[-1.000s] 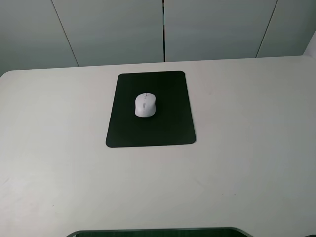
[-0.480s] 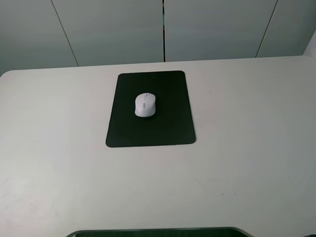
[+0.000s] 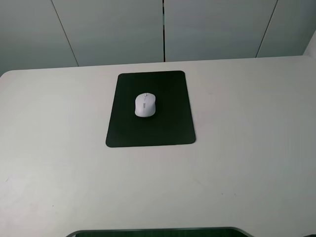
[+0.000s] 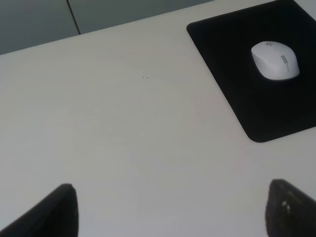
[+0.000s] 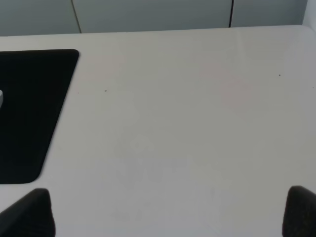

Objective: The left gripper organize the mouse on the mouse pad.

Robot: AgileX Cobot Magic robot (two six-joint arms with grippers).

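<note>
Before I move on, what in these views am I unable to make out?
- Left gripper: left wrist view's edge cuts it, only fingertips show; absent from the high view.
- Right gripper: likewise, only fingertips show.
- Mouse: right wrist view's edge leaves a sliver.
- Mouse pad: cut there too.
- Mouse markings: too small in the high view.

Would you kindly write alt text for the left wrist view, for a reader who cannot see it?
A small white rounded mouse sits on a flat matte black rectangular mouse pad on a pale table. The left hand is apart from both, open and empty, its two black fingertips wide apart over bare table.
</note>
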